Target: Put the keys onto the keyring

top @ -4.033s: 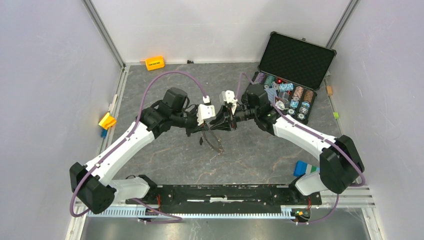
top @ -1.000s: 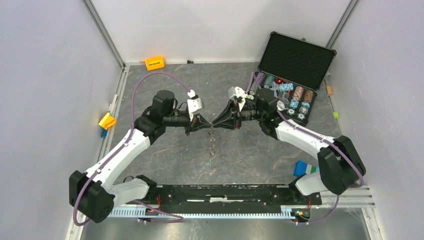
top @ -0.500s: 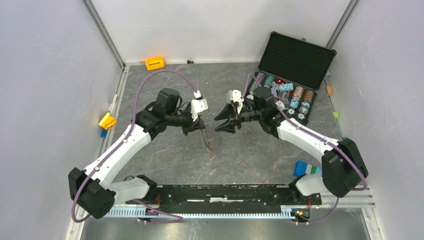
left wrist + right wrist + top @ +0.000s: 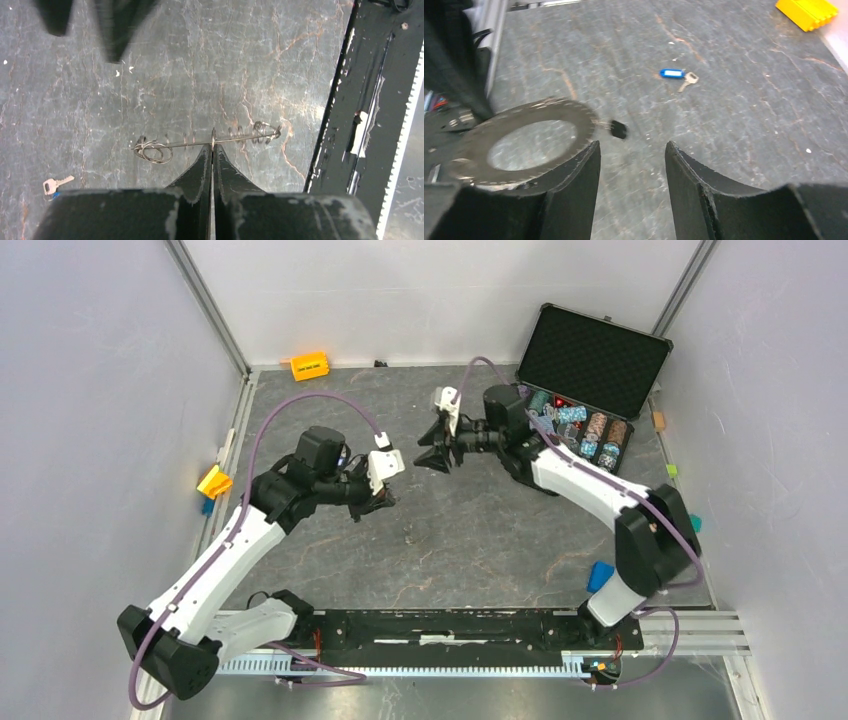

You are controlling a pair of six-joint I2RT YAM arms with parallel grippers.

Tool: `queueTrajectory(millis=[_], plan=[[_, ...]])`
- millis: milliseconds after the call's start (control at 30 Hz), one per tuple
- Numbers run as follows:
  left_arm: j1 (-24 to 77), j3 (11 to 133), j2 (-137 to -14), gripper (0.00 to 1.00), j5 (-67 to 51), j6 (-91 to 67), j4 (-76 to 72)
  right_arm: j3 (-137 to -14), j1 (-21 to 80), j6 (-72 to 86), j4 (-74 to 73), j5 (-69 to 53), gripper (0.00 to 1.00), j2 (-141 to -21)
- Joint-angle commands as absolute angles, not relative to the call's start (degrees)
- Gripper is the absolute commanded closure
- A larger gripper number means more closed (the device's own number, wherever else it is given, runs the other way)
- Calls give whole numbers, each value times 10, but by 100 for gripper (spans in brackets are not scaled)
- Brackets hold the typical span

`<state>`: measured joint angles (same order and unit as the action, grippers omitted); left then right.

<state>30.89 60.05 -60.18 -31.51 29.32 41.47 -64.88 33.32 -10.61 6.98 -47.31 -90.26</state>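
My left gripper is shut on the keyring, seen edge-on as a thin wire with small loops strung along it. In the right wrist view the keyring shows as a blurred flat grey band with a black-headed key hanging from its edge. My right gripper is open and empty, just short of the ring. A loose key with a blue tag lies on the floor beyond it. In the top view the left gripper and right gripper are apart.
An open black case of poker chips stands at the back right. A yellow block lies at the back wall and shows in the right wrist view. Another yellow block lies at the left wall. A blue block sits near the right arm's base.
The right gripper has let go of the ring and moved back and left, open. The left gripper has drawn back to the left and nearer, still holding the ring.
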Motion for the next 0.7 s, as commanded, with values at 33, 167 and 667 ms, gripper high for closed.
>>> queueTrajectory(millis=[33,167,667], plan=[[311,626,-561,98,-300,327,480,-770,337,-106,42,-427,44,-1018],[310,638,-551,98,-299,327,508,-895,352,-110,6,-398,44,-1134],[310,634,-566,98,-344,314,508,-1245,438,-37,-13,-298,47,-1456]])
